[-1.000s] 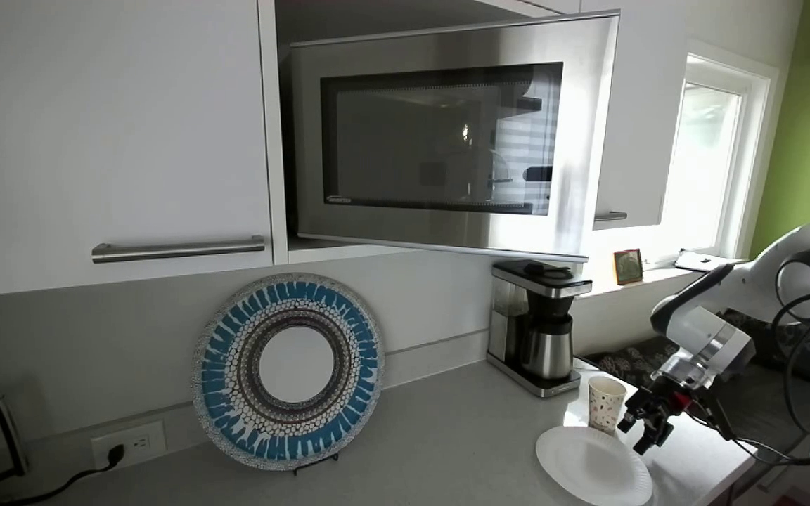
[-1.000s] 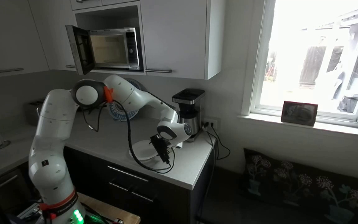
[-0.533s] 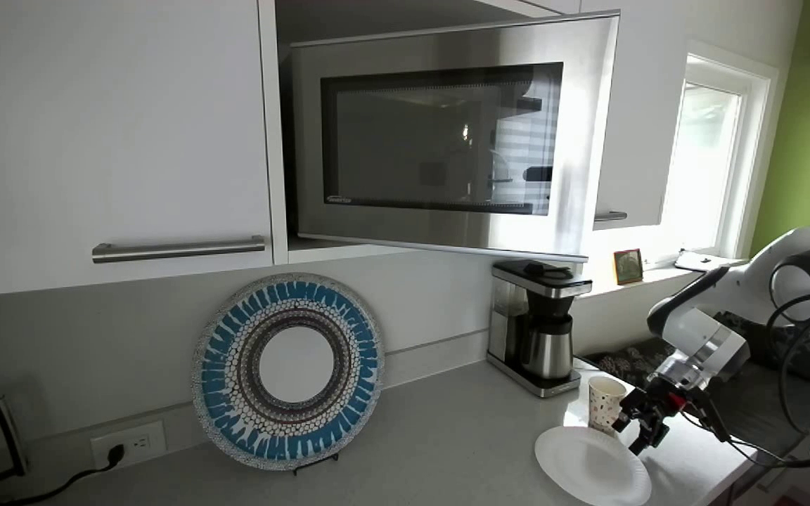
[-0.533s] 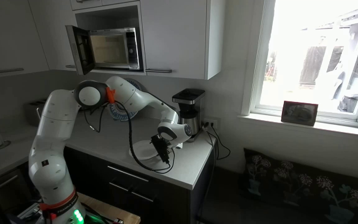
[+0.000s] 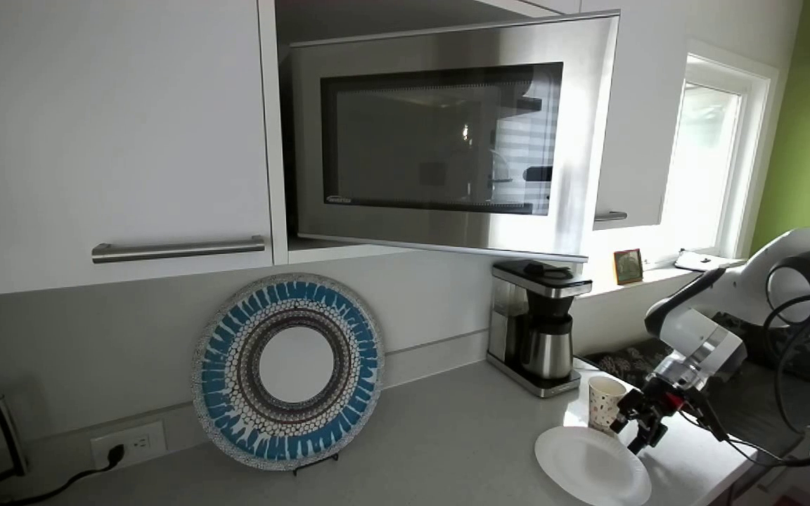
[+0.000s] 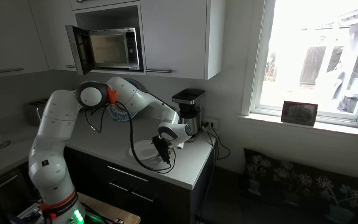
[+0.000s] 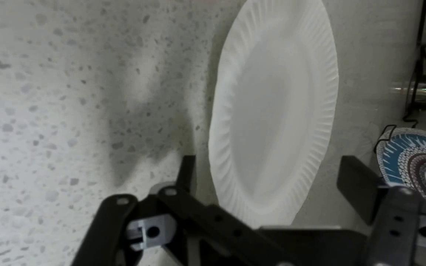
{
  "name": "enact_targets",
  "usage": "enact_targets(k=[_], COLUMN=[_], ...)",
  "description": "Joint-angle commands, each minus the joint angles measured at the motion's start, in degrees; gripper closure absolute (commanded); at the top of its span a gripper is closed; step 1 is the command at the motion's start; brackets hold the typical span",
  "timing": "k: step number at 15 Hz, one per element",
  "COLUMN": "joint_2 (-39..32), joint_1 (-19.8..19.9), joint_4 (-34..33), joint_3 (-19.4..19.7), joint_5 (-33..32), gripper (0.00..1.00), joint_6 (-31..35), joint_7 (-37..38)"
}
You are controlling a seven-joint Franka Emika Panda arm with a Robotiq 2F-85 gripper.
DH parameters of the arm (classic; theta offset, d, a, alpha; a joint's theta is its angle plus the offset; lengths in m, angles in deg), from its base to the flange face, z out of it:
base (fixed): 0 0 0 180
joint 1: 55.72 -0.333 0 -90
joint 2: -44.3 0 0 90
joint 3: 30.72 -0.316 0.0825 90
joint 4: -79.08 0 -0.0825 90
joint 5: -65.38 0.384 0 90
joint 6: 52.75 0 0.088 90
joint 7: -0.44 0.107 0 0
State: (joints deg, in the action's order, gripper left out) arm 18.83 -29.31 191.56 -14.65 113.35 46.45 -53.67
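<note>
Gripper (image 7: 271, 173) spread wide, white ribbed plate (image 7: 274, 118) seen through its gap in the wrist view, lying on pale counter (image 5: 433, 436) between seven and eight o'clock from it in an exterior view, contact unclear, patterned cup (image 5: 603, 403) at eleven, coffee maker (image 5: 545, 337) beyond.

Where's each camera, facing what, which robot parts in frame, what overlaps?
Wrist view: sits behind the black claw, facing down at the white fluted paper plate; claw alone shows.
In an exterior view: near the white cabinet, facing the open steel microwave door; white arm and claw show at right.
In an exterior view: near the white cylindrical base, facing the black-and-steel coffee maker; nearly whole arm shows.
Both exterior views share plate and coffee maker.
</note>
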Motion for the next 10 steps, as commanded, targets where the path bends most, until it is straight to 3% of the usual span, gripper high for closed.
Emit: enact_targets(k=[1, 8, 10], joint_2=[-2.01, -3.18, -3.24], joint_1=[-0.11, 0.19, 0.66], joint_4=[-1.23, -2.21, -2.66], joint_3=[-0.99, -2.36, -2.95], joint_5=[-0.25, -0.69, -0.84], gripper=[0.35, 0.89, 1.00], joint_6=[0.35, -2.22, -5.55], joint_7=[0.67, 0.03, -0.89])
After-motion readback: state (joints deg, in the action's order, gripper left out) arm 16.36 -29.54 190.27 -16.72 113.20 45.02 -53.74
